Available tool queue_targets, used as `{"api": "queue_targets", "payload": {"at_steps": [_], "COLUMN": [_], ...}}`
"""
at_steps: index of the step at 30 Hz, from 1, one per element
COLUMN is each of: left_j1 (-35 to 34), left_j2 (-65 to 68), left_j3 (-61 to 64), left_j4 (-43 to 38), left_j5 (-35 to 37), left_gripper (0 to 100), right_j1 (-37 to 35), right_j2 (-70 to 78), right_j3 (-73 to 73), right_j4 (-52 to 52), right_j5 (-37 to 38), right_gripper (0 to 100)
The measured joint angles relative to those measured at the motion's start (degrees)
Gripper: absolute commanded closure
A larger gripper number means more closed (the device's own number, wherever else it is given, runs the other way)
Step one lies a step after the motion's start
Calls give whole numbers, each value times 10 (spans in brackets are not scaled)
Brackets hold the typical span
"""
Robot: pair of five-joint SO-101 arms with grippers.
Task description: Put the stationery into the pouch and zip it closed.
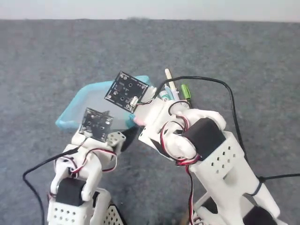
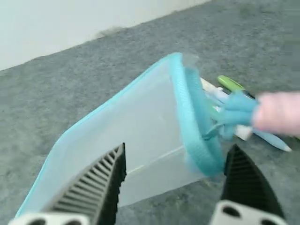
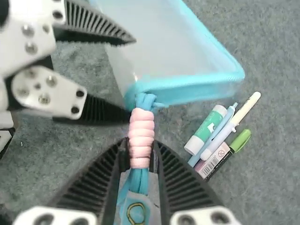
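Likely unzipping pouch (image 1: 93, 101) | grips pink zip pull (image 3: 140, 133) in right gripper (image 3: 139, 144) | straddles pouch with open left gripper (image 2: 178, 150) | leaves stationery (image 3: 220, 133) outside | next: steady pull along zip

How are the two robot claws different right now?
Opening: the right gripper is closed, the left gripper spread wide. Contents: the right gripper pinches the pink zipper pull; the left gripper straddles the pouch corner. Both have black ribbed fingers and sit at the pouch's zipper end.
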State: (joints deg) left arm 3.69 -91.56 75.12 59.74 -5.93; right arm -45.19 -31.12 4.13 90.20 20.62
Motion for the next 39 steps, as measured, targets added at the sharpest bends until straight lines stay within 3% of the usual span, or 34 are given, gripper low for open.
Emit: {"api": "queue_targets", "payload": {"at_steps": [6, 13, 26, 32, 39], "left_j1": [-25, -25, -23, -56, -81], "left_j2": [-3, -3, -7, -3, -3], "left_j3": [0, 1, 1, 1, 1], "left_j4": [-7, -7, -7, -11, -27], "left_j5": [0, -25, -45, -47, -47], "left_gripper": [686, 812, 828, 991, 989], "right_j1": [0, 4, 69, 90, 95], "right_j2": [0, 0, -72, -87, -98], "right_j3": [32, 94, 98, 98, 113], "right_j4": [3, -30, -46, -41, -29], "right_j5": [3, 15, 19, 19, 21], "right_gripper": [992, 992, 992, 992, 991]}}
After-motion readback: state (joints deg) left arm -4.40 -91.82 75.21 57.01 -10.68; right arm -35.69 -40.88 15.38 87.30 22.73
